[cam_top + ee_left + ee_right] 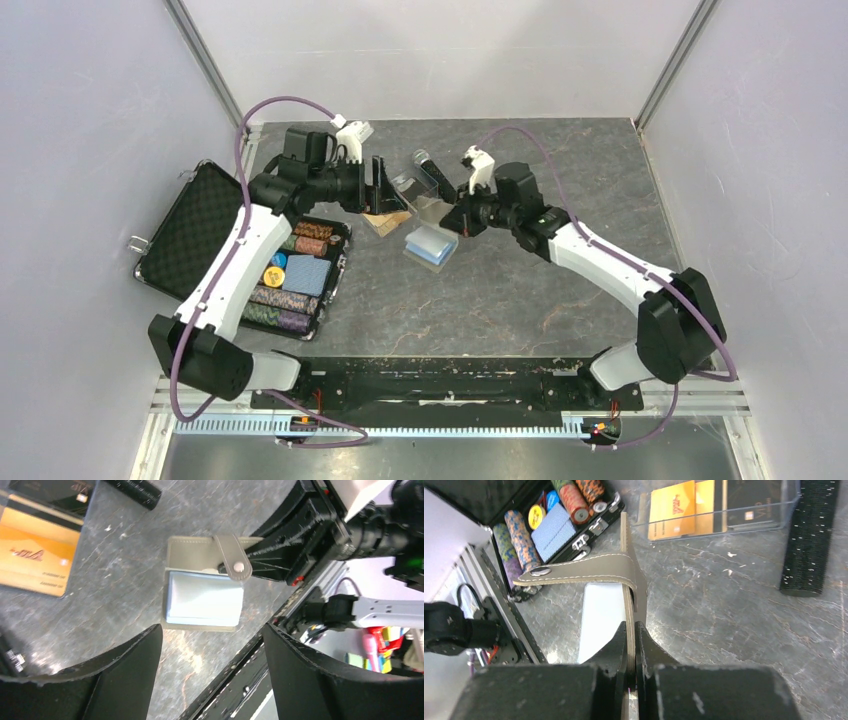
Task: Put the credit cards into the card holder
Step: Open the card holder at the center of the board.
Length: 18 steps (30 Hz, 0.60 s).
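Observation:
The card holder (430, 245) lies open mid-table, light blue inside facing up. In the left wrist view its taupe snap tab (232, 560) folds over the top. My right gripper (631, 625) is shut on the card holder's raised taupe cover (626, 555), holding it on edge; it also shows in the top view (455, 218). Orange-gold credit cards (681, 507) lie in a small clear plastic box (774, 510). They also show in the left wrist view (35, 550) and the top view (385, 223). My left gripper (212, 675) is open and empty, above the table beside the card holder, over the cards in the top view (383, 188).
An open black poker-chip case (290, 270) with chip stacks lies at the left, next to my left arm. A short black rough bar (806, 535) lies beyond the clear box. Grey walls close in the table on three sides.

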{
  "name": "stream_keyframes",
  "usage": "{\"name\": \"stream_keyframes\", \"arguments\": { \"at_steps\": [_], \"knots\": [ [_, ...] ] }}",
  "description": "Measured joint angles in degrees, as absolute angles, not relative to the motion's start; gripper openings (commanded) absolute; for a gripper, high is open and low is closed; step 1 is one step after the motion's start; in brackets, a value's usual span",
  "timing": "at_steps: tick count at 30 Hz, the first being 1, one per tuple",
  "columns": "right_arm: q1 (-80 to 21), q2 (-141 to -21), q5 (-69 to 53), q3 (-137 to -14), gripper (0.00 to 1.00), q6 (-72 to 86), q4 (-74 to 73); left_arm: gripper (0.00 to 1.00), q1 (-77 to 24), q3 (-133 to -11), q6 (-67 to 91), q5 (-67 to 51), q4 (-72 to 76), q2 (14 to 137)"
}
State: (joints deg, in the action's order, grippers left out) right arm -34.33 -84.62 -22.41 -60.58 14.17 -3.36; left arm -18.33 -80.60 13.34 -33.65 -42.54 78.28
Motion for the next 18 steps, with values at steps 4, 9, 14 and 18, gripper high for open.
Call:
{"name": "stream_keyframes", "arguments": {
  "at_steps": [4,9,14,18],
  "knots": [
    [-30.33,-83.07,-25.45,-57.95,0.00,18.52,0.45,0.78,-18.09,-75.05,18.52,-36.69,-34.63,76.40],
    [-29.02,-82.32,-29.02,-56.51,0.00,22.74,4.82,0.78,-18.11,-69.97,23.64,-38.33,-29.78,76.99],
    [-29.02,-81.80,-31.99,-55.64,0.00,25.28,8.03,0.77,-18.09,-69.93,26.76,-40.18,-26.89,79.26],
    [-29.02,-81.54,-33.01,-55.22,0.00,26.37,9.21,0.75,-18.11,-69.82,27.88,-41.08,-26.02,80.55]
  ]
}}
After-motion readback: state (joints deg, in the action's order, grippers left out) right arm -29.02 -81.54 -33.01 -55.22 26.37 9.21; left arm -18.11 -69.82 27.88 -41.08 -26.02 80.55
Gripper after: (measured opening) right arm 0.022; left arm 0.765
